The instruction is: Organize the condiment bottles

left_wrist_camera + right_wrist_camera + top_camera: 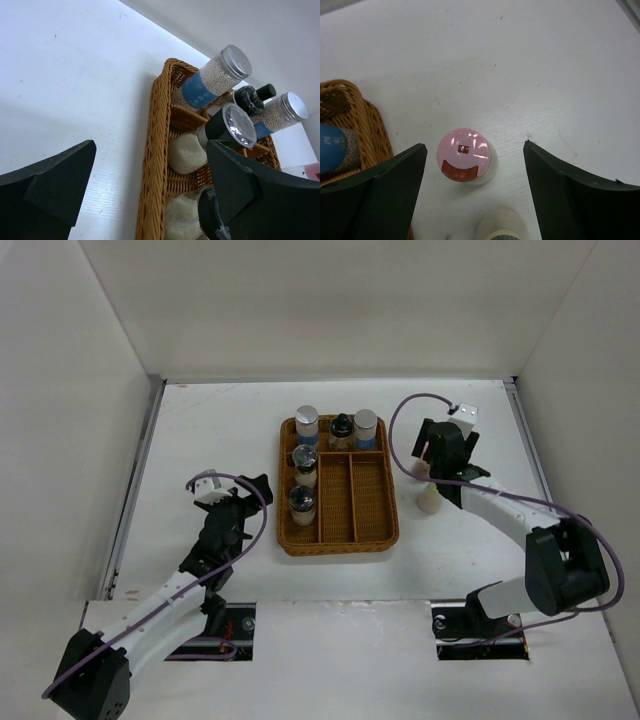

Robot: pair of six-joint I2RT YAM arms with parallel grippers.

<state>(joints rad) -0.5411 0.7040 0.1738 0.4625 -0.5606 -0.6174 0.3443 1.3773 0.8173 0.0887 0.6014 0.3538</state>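
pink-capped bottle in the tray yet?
No, the pink-capped bottle stands on the table beside the wicker tray, outside its rim.

The right gripper (474, 146), fingers spread wide, is framing the pink-capped bottle (464, 156) (standing just beside the wicker tray (356, 125)).

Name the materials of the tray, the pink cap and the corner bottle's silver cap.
Tray: woven wicker or rattan, matte brown, shown by braided strands.
Pink cap: probably glossy plastic, smooth with light glare.
Silver cap: metal or metallised plastic, ridged side, dull sheen.
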